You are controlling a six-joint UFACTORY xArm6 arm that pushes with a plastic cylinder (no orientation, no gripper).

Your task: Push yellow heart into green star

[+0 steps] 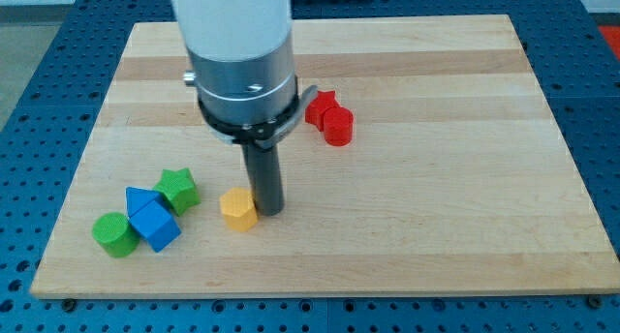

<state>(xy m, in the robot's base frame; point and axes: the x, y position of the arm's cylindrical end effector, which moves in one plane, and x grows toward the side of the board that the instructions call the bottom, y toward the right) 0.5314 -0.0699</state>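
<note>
The yellow hexagon (237, 208) lies on the wooden board toward the view's bottom, left of centre. The green star (177, 189) sits a short way to its left and slightly higher, with a small gap between them. My tip (270, 211) rests on the board right at the yellow hexagon's right side, touching or nearly touching it. The rod hangs from the large grey and white arm end above.
A blue triangle (141, 199) and a blue cube (155, 226) crowd just left of the green star, with a green cylinder (114, 233) further left. A red star (323, 107) and red cylinder (338, 127) sit right of the arm. The board's bottom edge (320, 292) is near.
</note>
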